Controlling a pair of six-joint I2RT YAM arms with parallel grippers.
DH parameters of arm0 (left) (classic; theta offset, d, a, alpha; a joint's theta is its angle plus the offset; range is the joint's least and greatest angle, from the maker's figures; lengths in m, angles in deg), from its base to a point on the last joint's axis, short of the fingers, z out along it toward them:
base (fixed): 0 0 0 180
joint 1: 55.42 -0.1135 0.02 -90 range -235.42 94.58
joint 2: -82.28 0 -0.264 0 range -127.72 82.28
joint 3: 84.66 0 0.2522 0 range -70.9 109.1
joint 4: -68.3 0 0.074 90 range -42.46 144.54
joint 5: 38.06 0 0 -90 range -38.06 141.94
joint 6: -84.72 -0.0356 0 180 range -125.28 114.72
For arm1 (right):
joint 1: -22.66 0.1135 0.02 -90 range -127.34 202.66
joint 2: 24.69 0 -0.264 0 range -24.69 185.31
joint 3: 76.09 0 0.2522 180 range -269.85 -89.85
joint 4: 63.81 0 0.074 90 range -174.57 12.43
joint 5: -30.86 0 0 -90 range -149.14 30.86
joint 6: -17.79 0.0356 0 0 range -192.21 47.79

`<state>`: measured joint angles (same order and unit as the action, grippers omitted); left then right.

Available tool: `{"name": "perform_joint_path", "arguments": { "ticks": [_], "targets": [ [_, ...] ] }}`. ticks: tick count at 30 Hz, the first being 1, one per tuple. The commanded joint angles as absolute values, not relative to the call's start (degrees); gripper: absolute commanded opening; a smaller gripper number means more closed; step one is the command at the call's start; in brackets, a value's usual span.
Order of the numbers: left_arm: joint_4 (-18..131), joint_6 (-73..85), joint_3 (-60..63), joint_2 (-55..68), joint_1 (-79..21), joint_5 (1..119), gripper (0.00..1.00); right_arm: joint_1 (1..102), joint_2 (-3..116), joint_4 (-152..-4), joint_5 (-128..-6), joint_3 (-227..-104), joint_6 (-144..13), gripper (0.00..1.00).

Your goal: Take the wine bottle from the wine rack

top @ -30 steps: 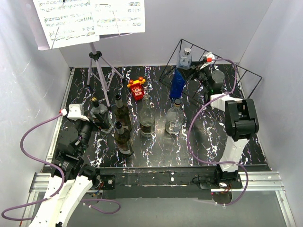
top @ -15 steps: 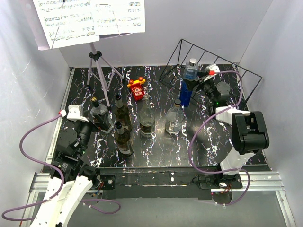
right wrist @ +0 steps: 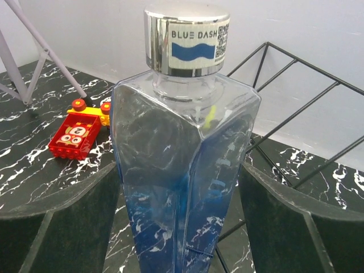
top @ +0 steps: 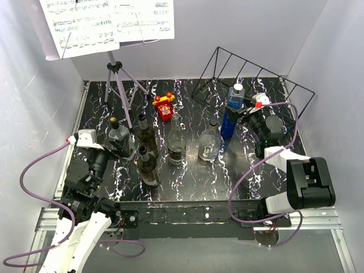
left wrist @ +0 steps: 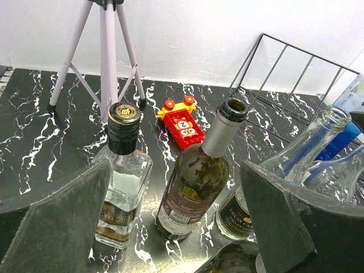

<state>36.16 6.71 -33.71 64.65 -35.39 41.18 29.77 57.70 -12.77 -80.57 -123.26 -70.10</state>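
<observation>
My right pincer [right wrist: 179, 173] is spread wide, and it has to be, because it is pinching the fat blue bottle [right wrist: 182, 142]. Its fingers [right wrist: 74, 222] press on the bottle's two sides, just under the shoulder. The bottle stands almost straight up in my grip. From above I see it just in front of the rack [top: 280, 76], over the table [top: 193, 102]. Its top lines up with the wires in that view, so I am not sure it is all the way clear. I also cannot tell if its bottom sits on the table or hangs a bit above it. I think this bottle is hard and smooth like glass, so it could slip, and it would break if I dropped it. The blue drink fills the lower part, so most of the weight is down low. The flat sides are the best place to hold, and I would stay there, near the weight. The shiny round cap [right wrist: 186, 37] is a bad place, as my fingers would slide off it. My left pincer [left wrist: 173, 199] is spread open with nothing in it. It is well apart from the rack, by the dark bottles [left wrist: 196, 187] on the left side.
</observation>
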Motion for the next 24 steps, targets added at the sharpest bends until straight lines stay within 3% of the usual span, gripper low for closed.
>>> {"name": "perform_joint_path", "arguments": {
  "ticks": [1, 4, 11, 19, 24],
  "targets": [
    [36.61, 6.59, -33.9, 65.84, -35.12, 41.92, 0.98, 29.42, 51.61, 8.83, -77.25, -121.15, -72.03, 0.01],
    [36.43, 6.68, -33.9, 66.19, -35.12, 42.01, 0.98, 29.42, 50.64, 9.35, -76.2, -119.38, -72.03, 0.05],
    [36.34, 6.68, -33.9, 66.46, -35.21, 41.84, 0.98, 29.51, 50.72, 6.55, -75.66, -119.9, -71.07, 0.47],
    [36.17, 6.68, -33.9, 66.37, -35.21, 41.75, 0.98, 29.42, 50.2, 2.42, -76.1, -121.14, -71.85, 0.77],
    [36.25, 6.76, -33.81, 66.28, -35.12, 41.84, 0.98, 29.42, 48.79, -2.5, -75.84, -122.1, -73.6, 0.86]
  ]
}}
